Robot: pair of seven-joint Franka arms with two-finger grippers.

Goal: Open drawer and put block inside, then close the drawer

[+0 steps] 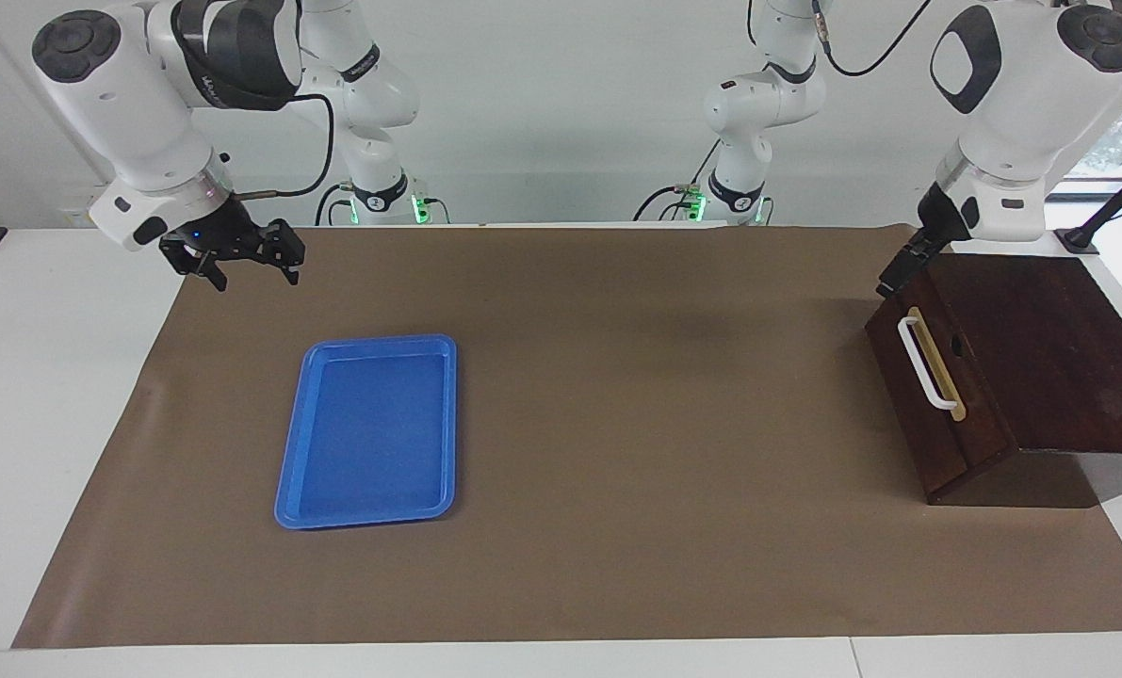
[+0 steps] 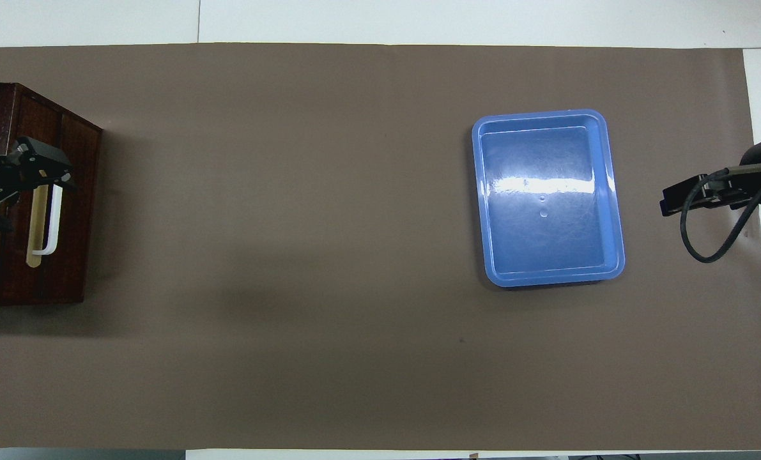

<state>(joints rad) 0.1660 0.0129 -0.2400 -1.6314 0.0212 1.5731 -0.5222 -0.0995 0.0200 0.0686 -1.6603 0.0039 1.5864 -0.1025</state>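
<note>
The drawer (image 1: pixel 937 414) of the dark brown wooden box (image 1: pixel 1041 358) is shut, at the left arm's end of the table. Its white bar handle (image 1: pixel 922 363) faces the middle of the table. The handle (image 2: pixel 53 223) also shows from overhead. My left gripper (image 1: pixel 902 266) hangs open and empty in the air over the box's top edge, just above the handle and clear of it. My right gripper (image 1: pixel 254 273) hovers open and empty over the mat's edge at the right arm's end, where that arm waits. The block is hidden.
A flat blue tray (image 1: pixel 372 428) lies empty on the brown mat (image 1: pixel 636 424) toward the right arm's end; from overhead, the tray (image 2: pixel 546 198) shows a glossy bare floor. White tabletop borders the mat on all sides.
</note>
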